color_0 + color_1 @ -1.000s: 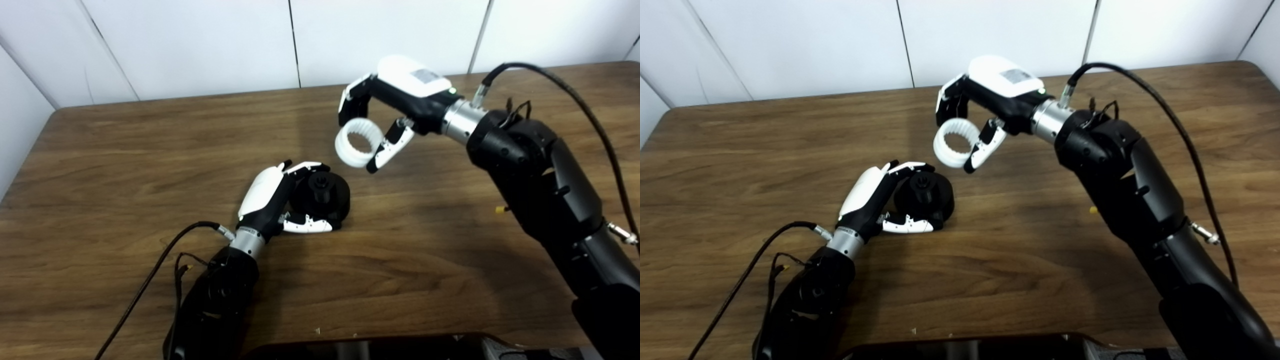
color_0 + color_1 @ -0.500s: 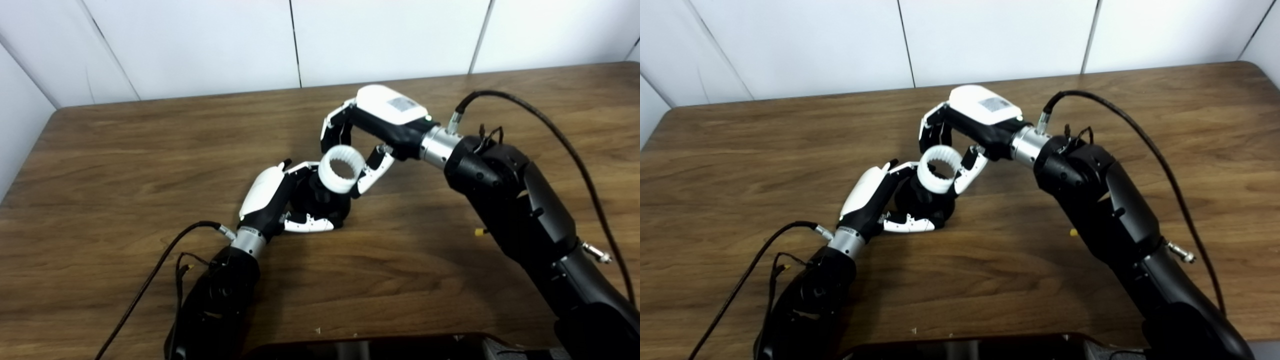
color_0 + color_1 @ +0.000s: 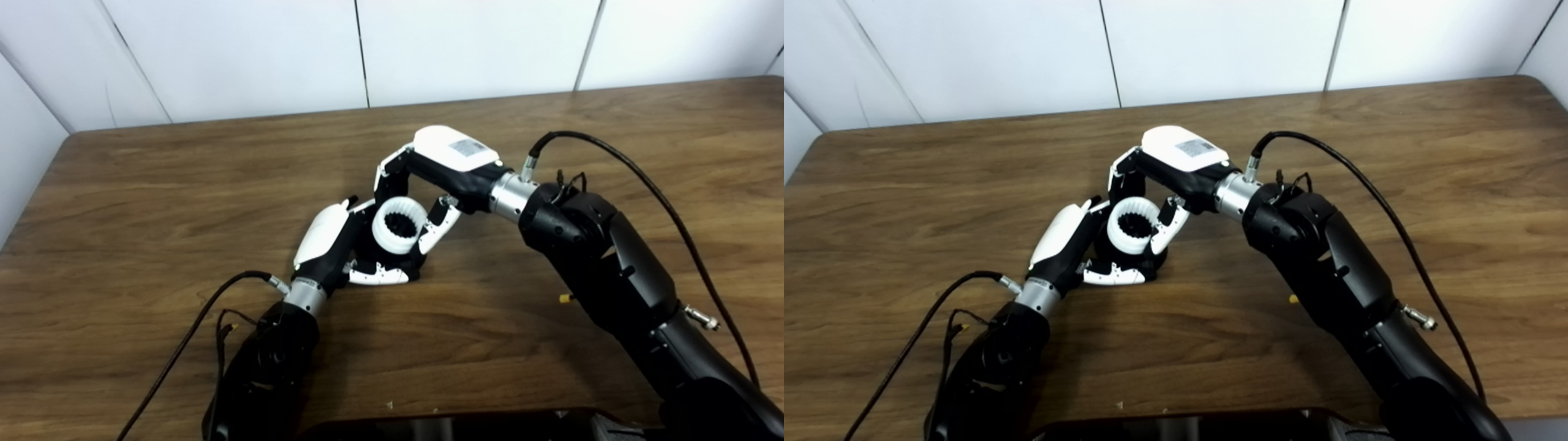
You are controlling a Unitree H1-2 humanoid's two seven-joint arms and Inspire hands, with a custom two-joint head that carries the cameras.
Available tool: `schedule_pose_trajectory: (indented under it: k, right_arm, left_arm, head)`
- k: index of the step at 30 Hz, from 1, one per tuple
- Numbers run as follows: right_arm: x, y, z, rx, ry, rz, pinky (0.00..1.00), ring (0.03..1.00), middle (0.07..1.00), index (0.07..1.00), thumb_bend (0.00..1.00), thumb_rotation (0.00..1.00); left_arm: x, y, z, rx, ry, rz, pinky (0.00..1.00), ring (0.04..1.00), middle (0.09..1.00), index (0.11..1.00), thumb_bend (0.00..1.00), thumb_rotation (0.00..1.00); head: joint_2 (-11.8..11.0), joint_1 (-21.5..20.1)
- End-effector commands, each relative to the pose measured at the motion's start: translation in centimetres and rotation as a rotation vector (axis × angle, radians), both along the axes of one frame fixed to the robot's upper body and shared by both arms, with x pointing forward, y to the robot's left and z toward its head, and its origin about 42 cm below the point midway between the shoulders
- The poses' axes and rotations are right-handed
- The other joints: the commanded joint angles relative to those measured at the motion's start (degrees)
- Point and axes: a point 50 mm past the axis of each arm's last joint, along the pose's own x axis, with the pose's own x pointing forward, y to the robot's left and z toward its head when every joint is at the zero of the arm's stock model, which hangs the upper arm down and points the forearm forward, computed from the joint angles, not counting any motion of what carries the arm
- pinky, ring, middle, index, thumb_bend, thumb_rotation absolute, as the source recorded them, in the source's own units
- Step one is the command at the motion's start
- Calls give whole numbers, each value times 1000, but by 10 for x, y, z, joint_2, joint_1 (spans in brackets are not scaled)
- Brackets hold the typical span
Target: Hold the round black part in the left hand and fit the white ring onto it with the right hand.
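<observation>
The round black part [image 3: 367,250] rests on the wooden table near its middle, and my left hand [image 3: 334,242] is shut around its left and front sides. My right hand [image 3: 438,177] is shut on the white ring [image 3: 399,226] and holds it directly over the black part, with the part's black hub showing through the ring's toothed hole. The same shows in the right eye view, with the ring [image 3: 1133,226] over the part [image 3: 1104,248]. I cannot tell how far down the ring sits. Most of the black part is hidden by the ring and the fingers.
The wooden table [image 3: 153,184] runs to a white panelled wall at the back. A black cable [image 3: 643,184] arcs from my right wrist, another [image 3: 184,343] trails from my left wrist. A dark object [image 3: 465,425] lies at the bottom edge.
My right hand has carried the white ring down and to the left, from above and to the right of the black part to right over it. My left hand has stayed still.
</observation>
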Motion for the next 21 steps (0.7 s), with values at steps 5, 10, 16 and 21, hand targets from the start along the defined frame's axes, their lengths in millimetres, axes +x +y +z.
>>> schedule_pose_trajectory:
  k: [5,10,16,21]
  right_arm:
    - [6,19,11,20,-52,27,765,514,469,510,528,0]
    - [10,26,11,11,-54,26,796,510,471,510,527,2]
    - [15,34,10,3,-45,30,818,510,466,516,526,4]
    - [17,37,7,-6,-43,34,838,532,464,520,526,5]
  left_arm:
    - [6,-6,9,11,-50,-16,927,787,767,780,986,319]
    - [6,-6,10,17,-46,-16,927,785,762,768,989,325]
    - [6,-6,10,18,-55,-18,917,789,769,769,986,322]
    - [6,-6,12,22,-54,-15,936,804,782,785,977,312]
  head:
    - [2,3]
    - [2,5]
    - [3,8]
    - [3,13]
